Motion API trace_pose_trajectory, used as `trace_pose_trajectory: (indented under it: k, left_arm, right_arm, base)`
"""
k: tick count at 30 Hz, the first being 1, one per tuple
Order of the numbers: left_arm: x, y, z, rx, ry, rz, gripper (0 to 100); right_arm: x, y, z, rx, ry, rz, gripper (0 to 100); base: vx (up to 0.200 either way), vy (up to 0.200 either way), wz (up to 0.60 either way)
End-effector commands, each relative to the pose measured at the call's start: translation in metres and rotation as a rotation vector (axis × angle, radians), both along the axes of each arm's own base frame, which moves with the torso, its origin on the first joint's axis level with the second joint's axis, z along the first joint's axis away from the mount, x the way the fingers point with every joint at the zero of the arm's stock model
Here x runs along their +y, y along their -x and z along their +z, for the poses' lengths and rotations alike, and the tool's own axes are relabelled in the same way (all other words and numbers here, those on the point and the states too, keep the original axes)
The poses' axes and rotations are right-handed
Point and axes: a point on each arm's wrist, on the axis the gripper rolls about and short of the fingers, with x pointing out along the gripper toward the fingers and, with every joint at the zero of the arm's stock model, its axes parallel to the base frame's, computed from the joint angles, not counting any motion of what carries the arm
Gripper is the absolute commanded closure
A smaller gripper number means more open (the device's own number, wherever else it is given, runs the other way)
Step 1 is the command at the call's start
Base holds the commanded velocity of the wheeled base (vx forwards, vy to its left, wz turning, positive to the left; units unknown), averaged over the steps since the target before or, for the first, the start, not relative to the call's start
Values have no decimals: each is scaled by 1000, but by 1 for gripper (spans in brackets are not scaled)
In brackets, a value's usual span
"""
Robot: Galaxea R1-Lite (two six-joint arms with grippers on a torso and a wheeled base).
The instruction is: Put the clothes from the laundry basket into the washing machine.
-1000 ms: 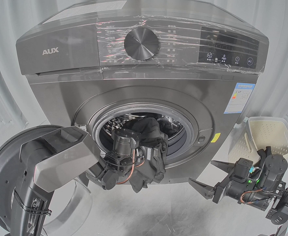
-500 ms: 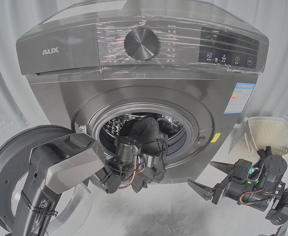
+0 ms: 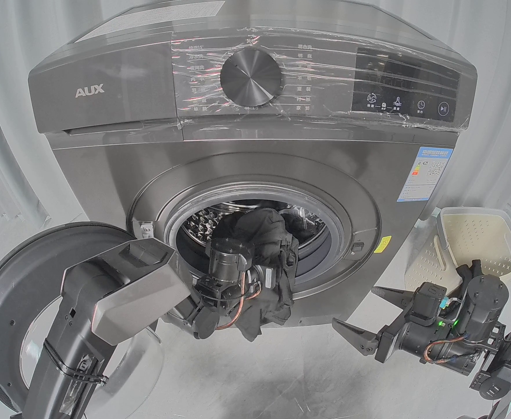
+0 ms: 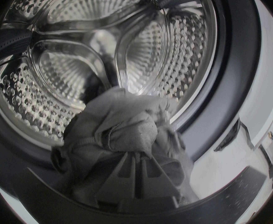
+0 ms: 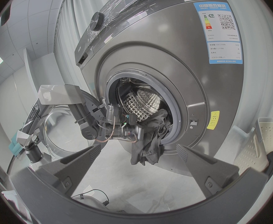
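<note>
While half dangles outside, dark grey cloth garment (image 3: 267, 245): push deeper, then release.
left gripper (image 4: 137, 154): fingers clamped on it.
right gripper (image 3: 354, 306): fingers apart.

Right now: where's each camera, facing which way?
Head view: robot's head, looking forward-down at grey front-loading washing machine; both arms, open right gripper.
Left wrist view: left wrist, looking into perforated steel drum; left gripper shut on dark grey garment.
Right wrist view: right wrist, facing the machine's front; right gripper.
Shared: all show that garment.
</note>
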Motion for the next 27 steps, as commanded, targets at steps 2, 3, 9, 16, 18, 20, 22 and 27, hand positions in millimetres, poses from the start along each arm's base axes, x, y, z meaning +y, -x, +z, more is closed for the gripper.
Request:
trace_pose_trajectory:
  k: [2,3,9,16,18,20,22,27]
  left_arm:
    - [-10,-23,33,-147,134,59,100]
    - [-9,-27,37,-166,145,74,100]
    - [-11,-46,39,-238,181,136,100]
    - [-8,-52,38,-254,185,154,0]
    - [-6,-53,38,-254,185,157,0]
    - [-4,-52,39,-254,186,160,0]
    - [-3,-51,40,-250,187,160,0]
    - [-2,-29,55,-194,182,118,0]
  right_arm:
    - [0,0,0,-1,-1,2,0]
    - [0,0,0,-1,-1,2,0]
    - [0,0,0,0,0,2,0]
    - [0,0,0,0,0,2,0]
    - [0,0,0,0,0,2,0]
    - [0,0,1,-2,-2,2,0]
    - [0,0,1,-2,-2,0,0]
    - [0,0,1,-2,-2,2,0]
  base:
    - [0,0,0]
    - [0,0,0]
    - [0,0,0]
    - [0,0,0]
    - [0,0,0]
    - [0,0,0]
    - [0,0,0]
    - [0,0,0]
